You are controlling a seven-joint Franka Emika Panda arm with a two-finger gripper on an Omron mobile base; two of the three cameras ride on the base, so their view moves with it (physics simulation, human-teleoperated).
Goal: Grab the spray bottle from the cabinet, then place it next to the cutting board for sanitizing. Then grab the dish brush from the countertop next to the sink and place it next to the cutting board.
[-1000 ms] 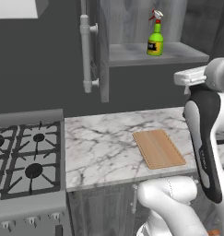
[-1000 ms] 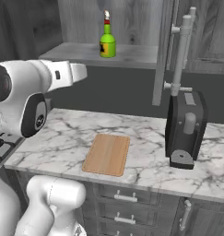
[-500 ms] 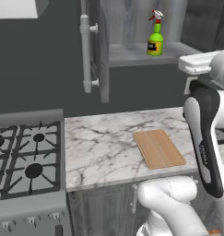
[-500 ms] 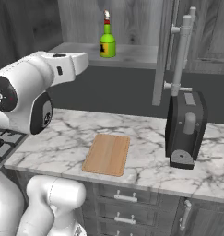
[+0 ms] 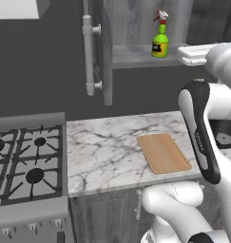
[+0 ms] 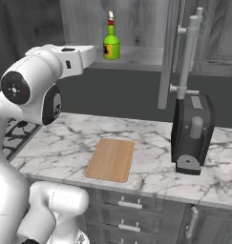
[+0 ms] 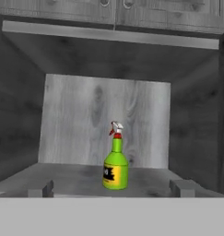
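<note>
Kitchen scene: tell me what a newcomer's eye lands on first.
The bright green spray bottle with its red-and-white trigger, upright on the shelf of the open grey wood-grain wall cabinet. Then the light tan wooden cutting board, flat on the white marble countertop below.

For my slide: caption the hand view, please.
Open tool faces the green bottle standing upright on the cabinet shelf.

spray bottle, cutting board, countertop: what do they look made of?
Spray bottle: looks like glossy green plastic, with a soft highlight.
Cutting board: seemingly matte light wood, with faint straight grain and a darker rim.
Countertop: apparently polished white marble, with grey veining. All rendered, so it's a guess.
</note>
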